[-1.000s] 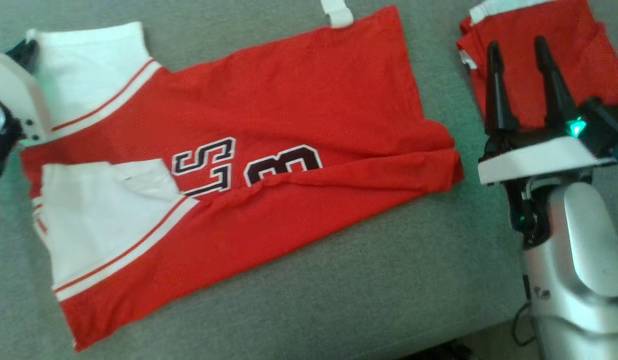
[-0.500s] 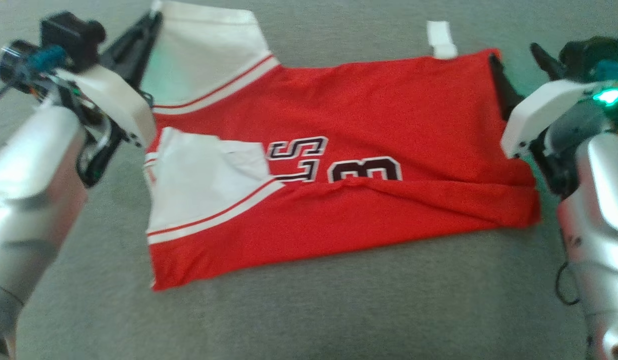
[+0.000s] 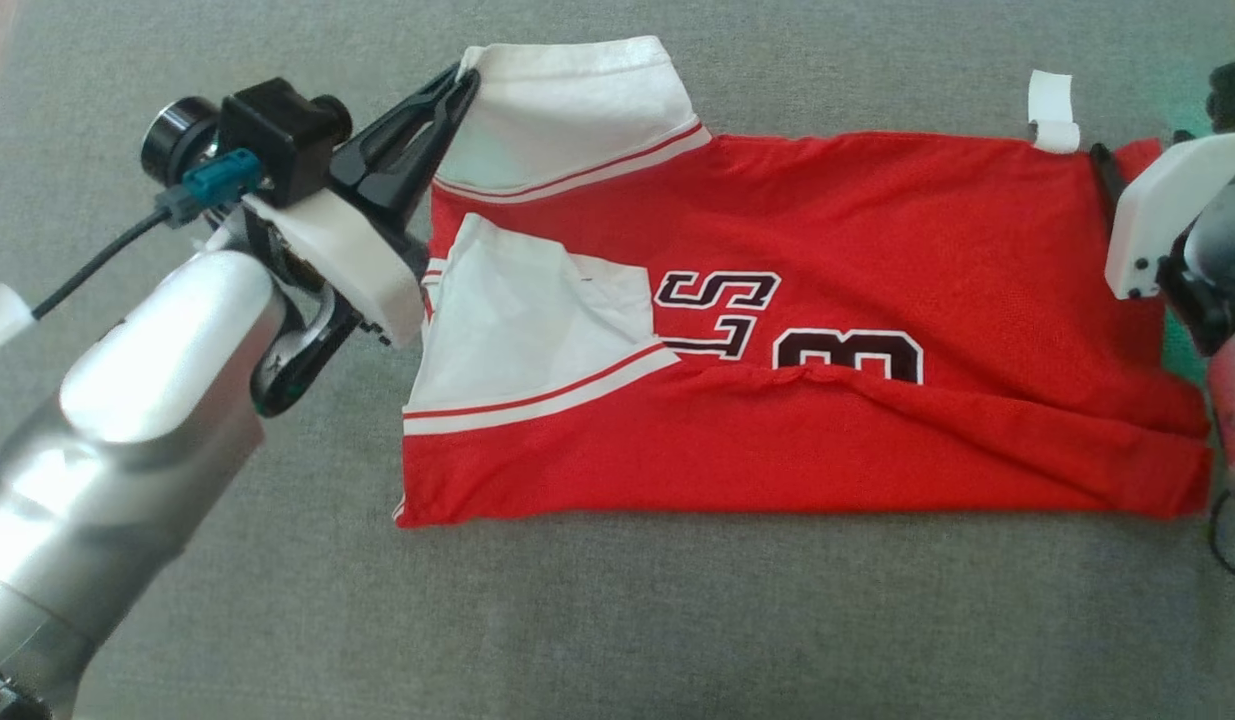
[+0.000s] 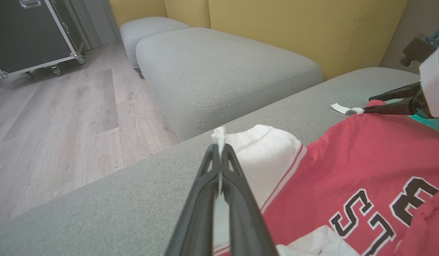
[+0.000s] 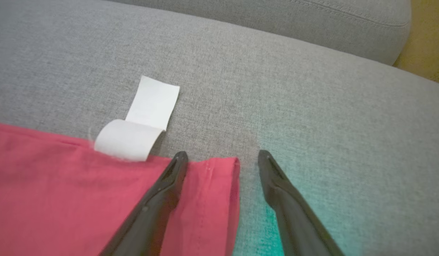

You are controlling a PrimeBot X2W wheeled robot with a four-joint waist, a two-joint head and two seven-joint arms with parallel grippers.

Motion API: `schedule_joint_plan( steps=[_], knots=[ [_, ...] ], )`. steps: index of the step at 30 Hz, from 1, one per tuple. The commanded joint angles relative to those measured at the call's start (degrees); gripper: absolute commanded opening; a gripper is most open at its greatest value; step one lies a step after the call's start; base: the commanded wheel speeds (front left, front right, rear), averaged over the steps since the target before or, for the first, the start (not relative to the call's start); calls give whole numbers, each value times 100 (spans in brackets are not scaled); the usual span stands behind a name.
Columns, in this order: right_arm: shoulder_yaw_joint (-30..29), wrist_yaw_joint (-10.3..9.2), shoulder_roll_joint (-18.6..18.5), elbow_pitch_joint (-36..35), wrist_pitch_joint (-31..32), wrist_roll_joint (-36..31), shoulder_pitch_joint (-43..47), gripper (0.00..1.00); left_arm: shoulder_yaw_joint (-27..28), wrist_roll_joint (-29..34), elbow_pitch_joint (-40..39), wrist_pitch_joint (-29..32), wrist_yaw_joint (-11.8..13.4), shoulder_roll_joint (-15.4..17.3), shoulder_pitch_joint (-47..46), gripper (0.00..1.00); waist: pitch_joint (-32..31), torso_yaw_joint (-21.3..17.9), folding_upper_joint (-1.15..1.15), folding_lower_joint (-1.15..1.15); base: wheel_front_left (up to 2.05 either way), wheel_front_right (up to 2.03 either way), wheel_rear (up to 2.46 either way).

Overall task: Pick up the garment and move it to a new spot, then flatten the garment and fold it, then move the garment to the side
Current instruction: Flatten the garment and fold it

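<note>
**Left fingers pinch the sleeve; right fingers open at the hem corner**

On your left, the left fingers (image 3: 447,95) are pressed together on the outer corner of the upper white sleeve (image 3: 567,110). In the left wrist view you can see a sliver of white cloth between their tips. The garment (image 3: 877,230), a red jersey with dark lettering, lies across the grey sofa cushion (image 3: 677,620), sleeves toward your left and hem toward your right. Its near part is folded up over the middle and covers the lower half of the lettering. The second white sleeve (image 3: 517,320) lies folded in on the chest. A small white tag (image 3: 1052,110) sticks out from the far edge near the hem. At your right, the right fingers (image 5: 176,167) stand wide apart and hold nothing. One tip is over the far hem corner and the other over bare cushion just beside it.
</note>
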Motion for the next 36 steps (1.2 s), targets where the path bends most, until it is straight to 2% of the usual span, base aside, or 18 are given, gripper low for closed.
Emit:
schedule_joint_plan(
  steps=[1, 3, 4, 5, 6, 8, 12, 17, 23, 25, 32, 36],
  knots=[
    [161, -5, -76, 8, 8, -54, -193, 100, 219, 28, -195, 18, 80, 225, -141, 0, 24, 23, 0, 0, 0, 0, 0],
    [253, -5, -79, 196, 13, -56, -266, 100, 227, 31, -249, 26, 112, 252, -149, 0, 40, 20, 0, 0, 0, 0, 0],
    [327, -5, -77, 283, 26, -62, -294, 91, 228, 33, -264, 29, 126, 264, -153, 0, 47, 13, 0, 0, 0, 0, 0],
    [406, -5, -66, 363, 43, -59, -317, 32, 234, 28, -270, 31, 138, 275, -154, 0, 53, 3, 0, 0, 0, 0, 0],
    [487, -5, -50, 429, 53, -41, -341, 0, 244, 18, -265, 33, 148, 288, -155, 0, 59, -11, 0, 0, 0, 0, 0],
    [600, -5, -26, 521, 20, 22, -411, 0, 279, 3, -229, 36, 200, 321, -164, 0, 69, -51, 0, 0, 0, 0, 0],
    [597, -5, 89, 545, -425, 342, -722, 0, 421, -31, 45, -8, 346, 427, -251, 0, 93, -213, 0, 0, 0, 0, 0],
    [503, -5, 230, 491, -962, 708, -1126, 0, 534, 30, 567, -164, 377, 457, -544, 0, 138, -402, 0, 0, 0, 0, 0],
    [428, -5, 371, 489, -1483, 971, -1538, 0, 588, 202, 1223, -522, 332, 338, -1020, 0, 213, -584, 0, 0, 0, 0, 0],
    [403, -5, 447, 533, -1811, 1053, -1734, 0, 595, 347, 1617, -784, 314, 210, -1324, 0, 249, -642, 0, 0, 0, 0, 0],
    [499, -5, 535, 783, -2138, 1209, -1855, 0, 631, 572, 2182, -1074, 261, -67, -1594, 0, 211, -659, 0, 0, 0, 0, 0],
    [582, -5, 473, 955, -2208, 1415, -1745, 0, 640, 550, 2318, -1105, 108, -179, -1427, 0, 88, -602, 0, 0, 0, 0, 0]
  ],
)
